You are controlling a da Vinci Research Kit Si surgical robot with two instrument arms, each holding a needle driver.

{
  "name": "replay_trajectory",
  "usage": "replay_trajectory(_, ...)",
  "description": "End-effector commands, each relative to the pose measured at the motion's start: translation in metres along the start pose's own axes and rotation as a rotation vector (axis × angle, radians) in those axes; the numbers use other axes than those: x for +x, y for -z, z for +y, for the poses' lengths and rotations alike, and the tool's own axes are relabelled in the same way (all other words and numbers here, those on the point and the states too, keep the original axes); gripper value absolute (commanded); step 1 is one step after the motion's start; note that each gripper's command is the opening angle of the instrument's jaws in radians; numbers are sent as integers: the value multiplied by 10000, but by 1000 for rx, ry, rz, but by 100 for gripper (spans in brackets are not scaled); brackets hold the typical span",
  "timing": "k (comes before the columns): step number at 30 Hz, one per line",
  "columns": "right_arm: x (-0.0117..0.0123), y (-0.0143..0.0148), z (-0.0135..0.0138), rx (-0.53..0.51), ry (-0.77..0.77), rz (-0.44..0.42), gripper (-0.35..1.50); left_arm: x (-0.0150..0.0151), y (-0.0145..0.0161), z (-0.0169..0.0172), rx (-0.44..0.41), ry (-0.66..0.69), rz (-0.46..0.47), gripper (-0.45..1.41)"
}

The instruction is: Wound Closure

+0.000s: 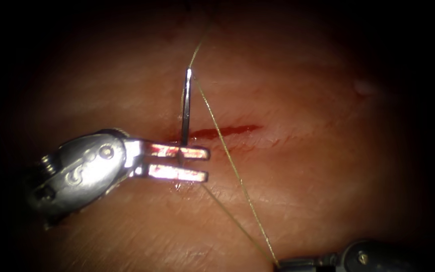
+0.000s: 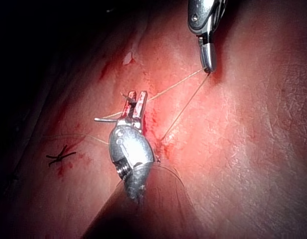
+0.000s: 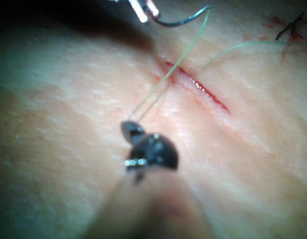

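Needle held clear of the tissue: the left tool, reaching in over the tissue's left side, clamps the curved needle near one end in its closed jaws, the rest of the curve rising free above the left end of the cut, none of it buried. Thread trails from the needle's upper end and runs across the cut toward the tissue's near edge, where the right tool pinches it in closed jaws; a second strand runs to the same grip from beneath the left tool. Red fluid lines the cut. A dark stitch with cut ends sits further along, seen from the left wrist. With both strands drawn straight, the likely hazard is tension: a hard pull by either tool could twist the needle in its grip, or make the thread saw into the tissue where it emerges. A grip so close to the needle's end may also let it swivel.
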Motion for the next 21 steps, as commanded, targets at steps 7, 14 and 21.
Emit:
replay_trajectory(7,5,-16,13,-51,115,11,114,8,44,3,4,10,-5,-45)
replay_trajectory(14,11,-12,23,-57,140,22,121,13,79,5,23,15,-20,-45)
replay_trajectory(21,15,-31,66,-141,120,28,111,20,93,4,34,24,-23,-45)
